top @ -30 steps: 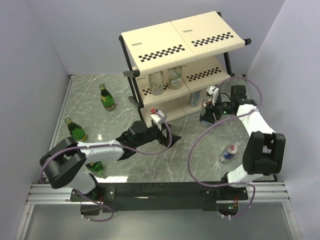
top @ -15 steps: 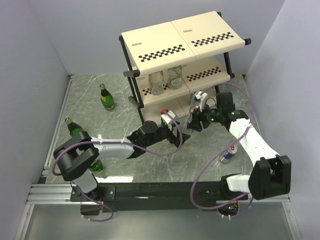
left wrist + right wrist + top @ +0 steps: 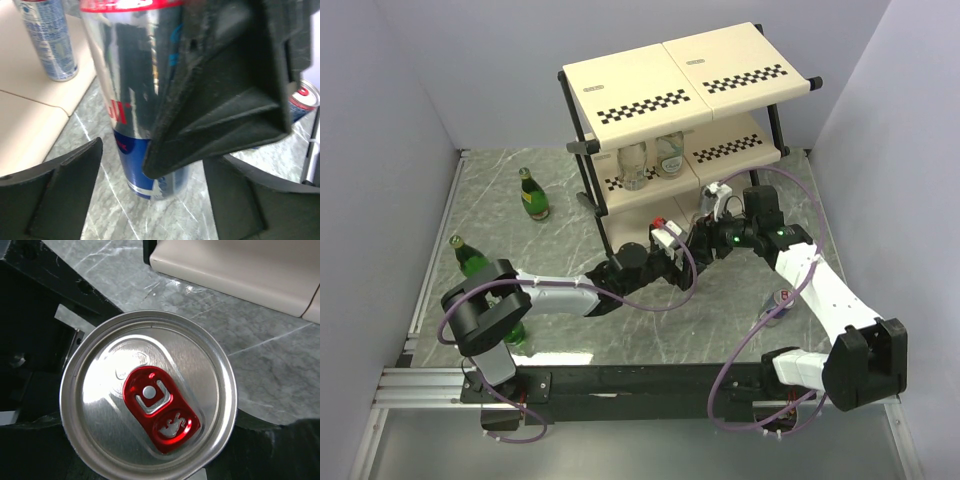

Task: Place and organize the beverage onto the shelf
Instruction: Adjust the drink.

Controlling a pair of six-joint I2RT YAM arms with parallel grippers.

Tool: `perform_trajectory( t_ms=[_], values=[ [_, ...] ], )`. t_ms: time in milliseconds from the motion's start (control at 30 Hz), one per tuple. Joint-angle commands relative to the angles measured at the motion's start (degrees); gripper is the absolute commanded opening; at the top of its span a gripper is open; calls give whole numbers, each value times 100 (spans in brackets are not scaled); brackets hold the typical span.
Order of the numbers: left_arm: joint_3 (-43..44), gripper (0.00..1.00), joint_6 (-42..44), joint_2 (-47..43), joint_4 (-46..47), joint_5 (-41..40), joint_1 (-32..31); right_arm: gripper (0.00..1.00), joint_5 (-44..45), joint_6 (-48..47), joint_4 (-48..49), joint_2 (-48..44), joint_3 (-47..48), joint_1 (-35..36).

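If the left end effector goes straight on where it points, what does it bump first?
The left end effector would most likely meet the silver-and-blue can, straight ahead between its open fingers. The right end effector's finger on that can looks about as near.

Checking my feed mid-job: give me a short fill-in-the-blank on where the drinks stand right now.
The right gripper is shut on a slim can whose pull tab is ___.
The two clear bottles stand on the shelf's ___ tier.
___ green bottles stand on the marble table, left of the shelf.
Missing: red; middle; three.
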Motion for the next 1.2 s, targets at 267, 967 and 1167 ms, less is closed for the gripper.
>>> perform_trajectory(
  t_ms=[267,967,1167],
  values=[
    [325,31,61,90,7,72,-36,15,-369,428,243,-384,96,108],
    [-922,1,-414,-745,833,231,-36,79,-484,577,392,-454,60,116],
    [-1028,1,-406,-868,842,292,-37,79,-492,673,436,-419,95,116]
  ],
)
